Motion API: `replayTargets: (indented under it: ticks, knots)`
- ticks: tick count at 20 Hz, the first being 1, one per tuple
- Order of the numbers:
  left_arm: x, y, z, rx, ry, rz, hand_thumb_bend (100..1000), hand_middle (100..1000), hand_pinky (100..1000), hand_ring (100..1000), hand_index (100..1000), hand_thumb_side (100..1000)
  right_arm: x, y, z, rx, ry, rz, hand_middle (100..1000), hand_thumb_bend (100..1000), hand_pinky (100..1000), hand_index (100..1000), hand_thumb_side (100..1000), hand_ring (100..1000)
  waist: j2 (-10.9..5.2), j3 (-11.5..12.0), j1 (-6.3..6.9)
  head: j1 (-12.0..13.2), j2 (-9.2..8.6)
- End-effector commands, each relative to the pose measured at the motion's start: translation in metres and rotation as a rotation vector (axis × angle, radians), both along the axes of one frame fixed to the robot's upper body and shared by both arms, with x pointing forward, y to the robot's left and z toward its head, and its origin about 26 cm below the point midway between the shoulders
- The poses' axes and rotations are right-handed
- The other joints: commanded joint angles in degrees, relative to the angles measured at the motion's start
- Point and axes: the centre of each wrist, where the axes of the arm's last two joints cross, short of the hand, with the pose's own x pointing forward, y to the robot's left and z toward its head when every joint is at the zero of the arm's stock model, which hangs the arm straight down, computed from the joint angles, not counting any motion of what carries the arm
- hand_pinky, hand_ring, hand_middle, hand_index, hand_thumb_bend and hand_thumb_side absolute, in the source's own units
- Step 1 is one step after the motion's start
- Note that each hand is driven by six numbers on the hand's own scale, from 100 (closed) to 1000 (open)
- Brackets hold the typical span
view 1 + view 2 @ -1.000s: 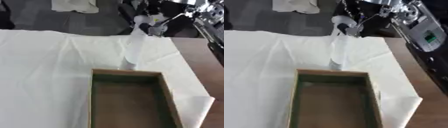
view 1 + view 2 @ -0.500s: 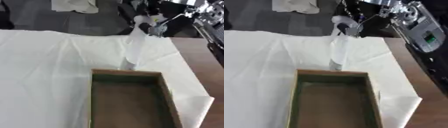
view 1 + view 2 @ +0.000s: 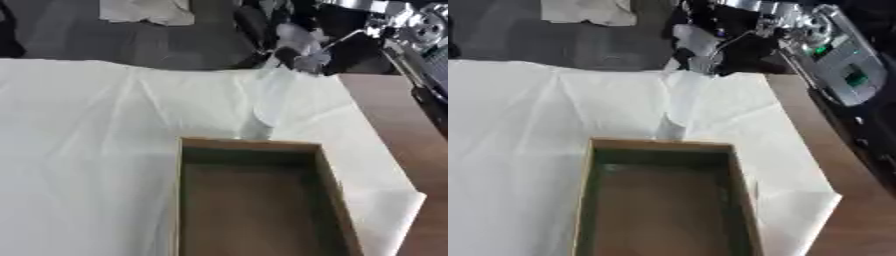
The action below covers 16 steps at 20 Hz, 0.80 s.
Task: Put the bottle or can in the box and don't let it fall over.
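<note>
Held by its upper end in the right hand (image 3: pixel 298 48), which reaches in from the upper right with fingers apparently closed round the top of the pale bottle (image 3: pixel 265 102), though too blurred to say just how. Leaning, not upright: top tipped toward the far right, base down close behind the far rim of the open wooden box (image 3: pixel 250 145), whether touching the white cloth (image 3: pixel 87 130) or just off it impossible to tell. Gripped high, probably to leave the base free to clear the rim and to keep the hand out of the box walls on the way down. Not yet inside; nothing to be seen in the box, long side running toward the camera, with room on its floor for a standing bottle. Likely at the carrying-over stage, with lifting across the rim, straightening and setting down judged to remain. Worth watching the tilt: a tall, narrow thing let go off vertical would probably topple. No sign of the left hand in either view.
</note>
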Motion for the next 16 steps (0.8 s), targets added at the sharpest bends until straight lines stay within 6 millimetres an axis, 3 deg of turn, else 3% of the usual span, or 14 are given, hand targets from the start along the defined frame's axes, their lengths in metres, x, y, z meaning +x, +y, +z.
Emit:
replayTargets:
  ticks: [1,6,8,12,16]
  knots:
    - [-0.0029,-0.0006,0.0084,0.017,-0.026,-0.01,264,814,801,844,822,1000,-0.0116,-0.0047,0.0147,-0.015,-0.045,-0.022,547,121,696,680,100,532,-1.04,-0.13,0.26,-0.09,-0.6]
    - [-0.0027,-0.0008,0.0082,0.015,-0.026,-0.012,265,812,801,842,818,1000,-0.0118,-0.0055,0.014,-0.01,-0.039,-0.026,528,100,683,664,100,514,-0.96,-0.12,0.16,-0.15,-0.72]
    - [-0.0028,-0.001,0.0084,0.014,-0.027,-0.013,266,812,801,842,817,1000,-0.0117,-0.0056,0.0138,-0.008,-0.039,-0.027,541,103,679,677,100,528,-0.91,-0.11,0.14,-0.19,-0.76]
    - [-0.0028,-0.0014,0.0087,0.014,-0.028,-0.015,266,812,802,843,814,1000,-0.0115,-0.0059,0.0135,-0.004,-0.044,-0.031,573,103,580,702,100,573,-0.83,-0.08,0.14,-0.29,-0.89]
    - [-0.0027,-0.0015,0.0089,0.013,-0.028,-0.017,266,813,802,843,813,1000,-0.0117,-0.0059,0.0141,0.001,-0.053,-0.032,587,108,580,713,100,599,-0.87,-0.13,0.16,-0.48,-0.89]
